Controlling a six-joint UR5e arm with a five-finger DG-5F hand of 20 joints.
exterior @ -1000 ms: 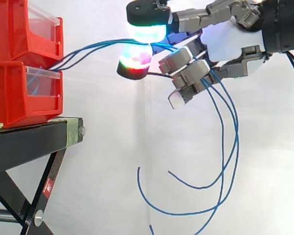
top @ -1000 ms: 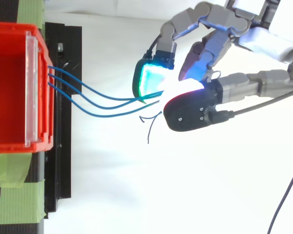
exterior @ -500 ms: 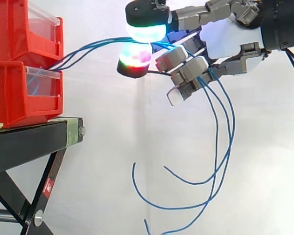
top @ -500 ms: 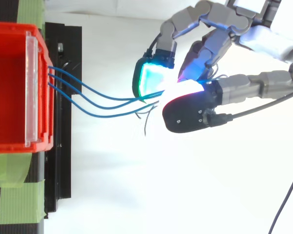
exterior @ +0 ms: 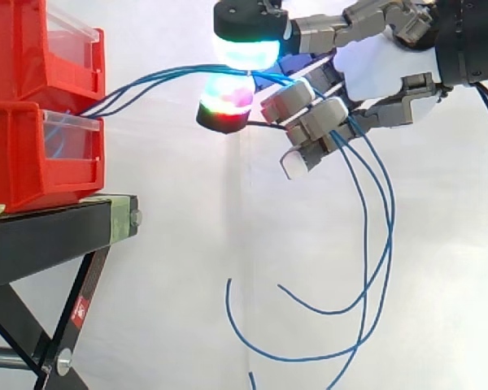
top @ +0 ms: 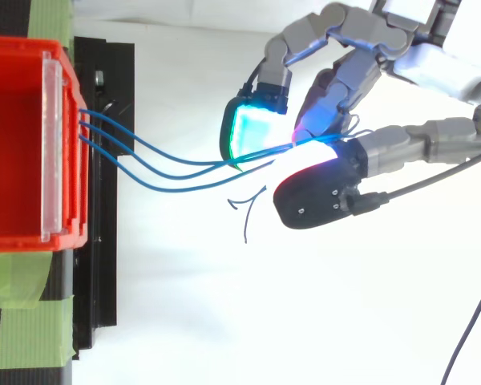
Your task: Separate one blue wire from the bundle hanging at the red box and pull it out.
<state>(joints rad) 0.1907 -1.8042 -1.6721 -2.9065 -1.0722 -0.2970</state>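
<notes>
Inspection found the hand closed in a pinch on the blue wires, clamped between two glowing fingertips. From the pinch the wires ran toward 9 o'clock into the red bins; their loose ends hung toward 6 o'clock below the palm.

text: we can read none | sign: small red sticker on a leg of the black stand | its mark: too small for us to read
</notes>
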